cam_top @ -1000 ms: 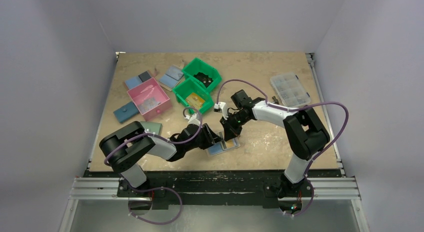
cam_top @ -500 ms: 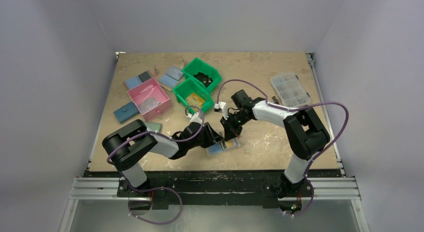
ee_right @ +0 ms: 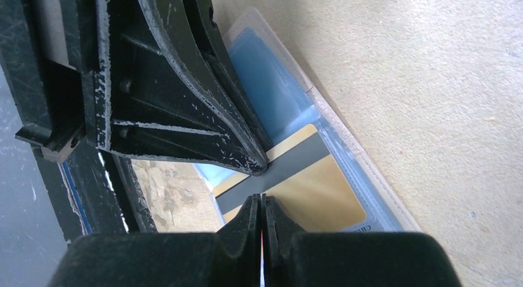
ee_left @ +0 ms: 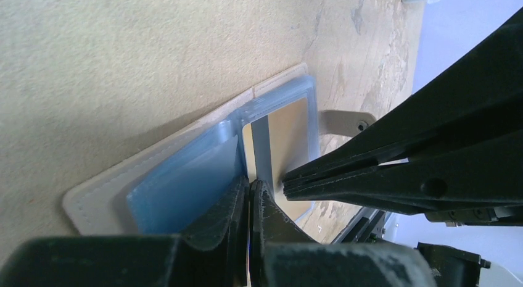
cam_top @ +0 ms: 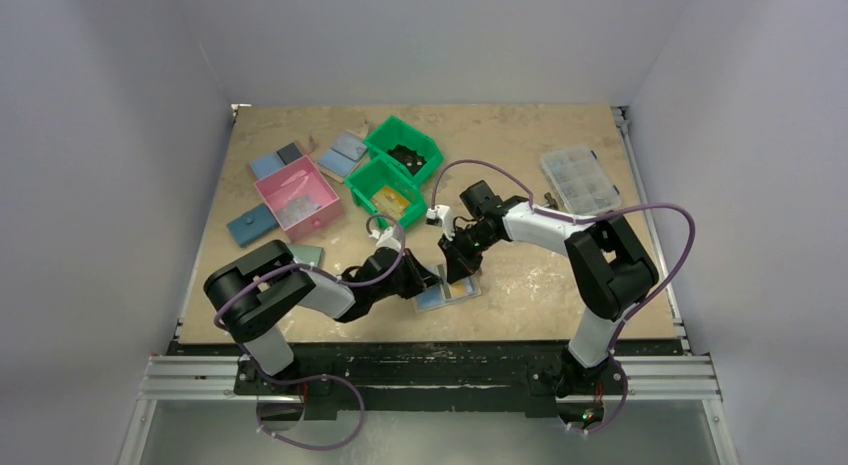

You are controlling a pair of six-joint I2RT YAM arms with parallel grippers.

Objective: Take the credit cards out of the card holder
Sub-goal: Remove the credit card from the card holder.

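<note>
1. Jaws of the left gripper [ee_left: 250,189] are being held pressed together at the inner fold of the small beige-tan folding card holder [ee_left: 92,200], just where its translucent light-blue plastic panel [ee_left: 179,188] ends. Whether a thin edge of that panel is being pinched cannot be told.
2. Jaws of the right gripper [ee_right: 262,203] are likewise being kept closed, with their tips set at the near edge of the thin gold-yellow credit card [ee_right: 321,188] with the grey stripe. Whether the card is being nipped between them cannot be told.
3. Both grippers are being worked tip to tip, nearly touching, over the opened holder.
4. Compared with a second ago, the left arm's elbow is being carried a little farther right, and the right wrist is being eased slightly leftward. Both tips are being kept on the same spot. The holder is being left almost where it lay, on the bare tan tabletop [cam_top: 540,275] near the front edge, between the two arm bases.
5. The card is still being seen mostly inside its clear sleeve, so nothing is being freed yet. The small shifts are being judged as a re-seating of the grip: the holder is probably being pinned by the left gripper while the card is being readied for a slide-out by the right.
6. No other cards are being made out in the holder.
</note>
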